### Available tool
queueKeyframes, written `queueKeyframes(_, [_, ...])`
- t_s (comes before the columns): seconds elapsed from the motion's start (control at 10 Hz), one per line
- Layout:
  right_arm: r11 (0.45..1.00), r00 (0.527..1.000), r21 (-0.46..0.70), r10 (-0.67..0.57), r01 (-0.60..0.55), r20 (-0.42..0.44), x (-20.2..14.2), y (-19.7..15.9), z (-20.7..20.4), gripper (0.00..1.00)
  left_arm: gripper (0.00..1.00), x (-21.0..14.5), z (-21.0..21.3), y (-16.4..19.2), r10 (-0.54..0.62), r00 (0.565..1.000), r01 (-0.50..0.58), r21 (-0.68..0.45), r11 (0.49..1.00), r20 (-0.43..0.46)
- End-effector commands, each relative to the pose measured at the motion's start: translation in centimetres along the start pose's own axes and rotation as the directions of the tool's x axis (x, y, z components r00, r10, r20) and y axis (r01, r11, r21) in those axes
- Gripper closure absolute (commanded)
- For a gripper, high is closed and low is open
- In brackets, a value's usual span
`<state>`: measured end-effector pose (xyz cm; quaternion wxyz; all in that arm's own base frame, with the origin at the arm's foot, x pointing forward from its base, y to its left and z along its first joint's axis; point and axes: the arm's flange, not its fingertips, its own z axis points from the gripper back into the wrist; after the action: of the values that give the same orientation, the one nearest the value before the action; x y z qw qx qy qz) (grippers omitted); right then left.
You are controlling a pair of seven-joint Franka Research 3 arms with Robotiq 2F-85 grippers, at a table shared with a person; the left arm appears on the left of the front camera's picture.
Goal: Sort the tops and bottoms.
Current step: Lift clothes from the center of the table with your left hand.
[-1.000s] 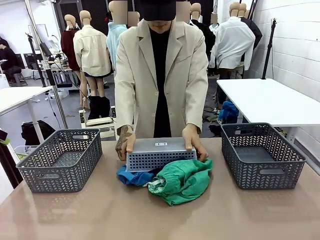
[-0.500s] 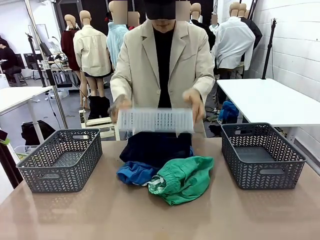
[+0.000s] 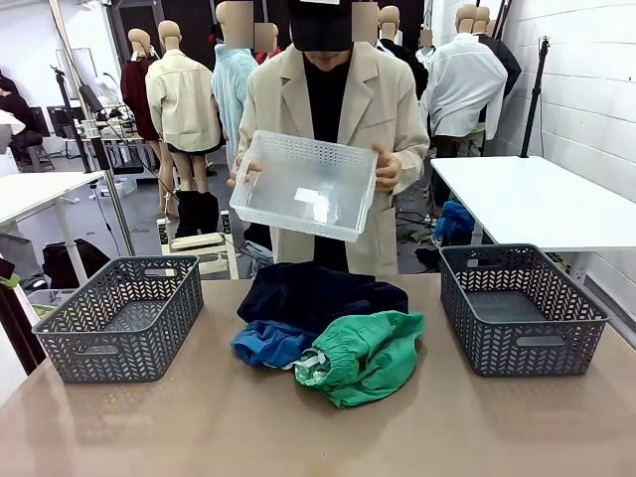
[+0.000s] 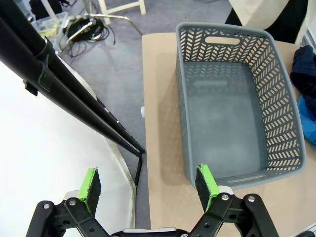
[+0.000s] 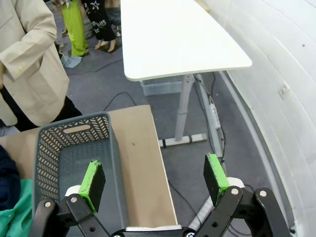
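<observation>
Clothes [image 3: 318,298] heaped on table [image 3: 199,427] | left hand [image 4: 146,175], right hand [image 5: 153,165] spread, empty

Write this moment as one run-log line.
person: holds clear tray; heaped: navy garment, blue garment, green garment; left fingers: open, facing left basket; right fingers: open, facing right basket

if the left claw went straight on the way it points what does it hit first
The left claw would probably meet the bare table strip beside the grey basket, near the table's edge; one finger may clip the basket's rim. Depth is unclear.
</observation>
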<state>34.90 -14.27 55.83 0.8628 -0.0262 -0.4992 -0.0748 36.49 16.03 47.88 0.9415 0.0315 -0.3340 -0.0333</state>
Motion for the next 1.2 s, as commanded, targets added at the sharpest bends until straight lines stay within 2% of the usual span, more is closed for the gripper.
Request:
queueKeyframes(0.0, [1.0,1.0,-0.003,-0.001,0.001,-0.012,-0.18,-0.05,-0.03,0.0,0.0,-0.17,0.16,0.21,0.004,1.0,-0.004,-0.003,1.0,-0.001])
queueKeyframes(1.1, [1.0,1.0,-0.003,-0.001,0.001,-0.012,-0.18,-0.05,-0.03,0.0,0.0,-0.17,0.16,0.21,0.004,1.0,-0.004,-0.003,1.0,-0.001])
